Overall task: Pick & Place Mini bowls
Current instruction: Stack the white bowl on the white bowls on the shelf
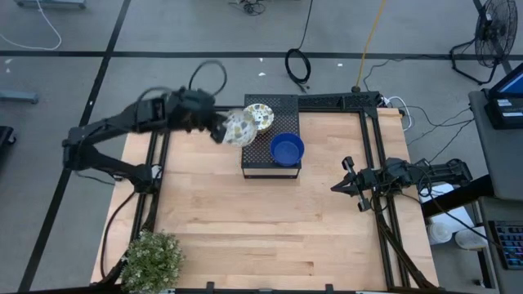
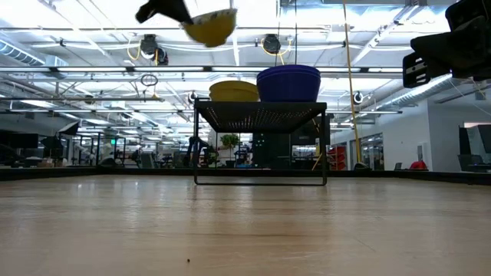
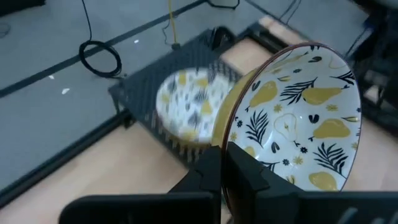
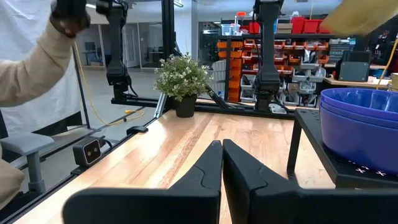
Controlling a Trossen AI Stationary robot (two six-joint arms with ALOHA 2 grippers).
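1. High view: we see the left gripper [image 1: 219, 128] pinching a patterned bowl [image 1: 239, 128] by its rim, held tilted just beside the left edge of the black perforated box [image 1: 270, 160]. Past the gripper, on the box, sit a second patterned bowl [image 1: 258, 115] and, farther off, the blue bowls [image 1: 287, 149]. The right gripper [image 1: 347, 184] waits well apart over the wooden table [image 1: 245, 229], fingers pressed together.
2. Low view: we see the held bowl [image 2: 210, 25] hanging from the left gripper [image 2: 184, 17], above and to one side of the box [image 2: 261, 116]. The yellowish bowl [image 2: 234, 91] and the blue bowls [image 2: 288, 83] stand side by side on the box top.
3. Left wrist view: we see our fingers [image 3: 211, 174] clamped on the rim of the patterned bowl [image 3: 298, 118], its pear-and-leaf inside facing the camera. Beyond it the other patterned bowl [image 3: 186, 112] rests on the box [image 3: 140, 93].
4. Right wrist view: we see the right gripper [image 4: 222, 149] closed with nothing between its fingers. The stacked blue bowls [image 4: 360, 124] sit to one side ahead; a potted plant [image 4: 182, 81] stands at the far table edge, and a person's sleeve [image 4: 37, 62] shows beside the table.
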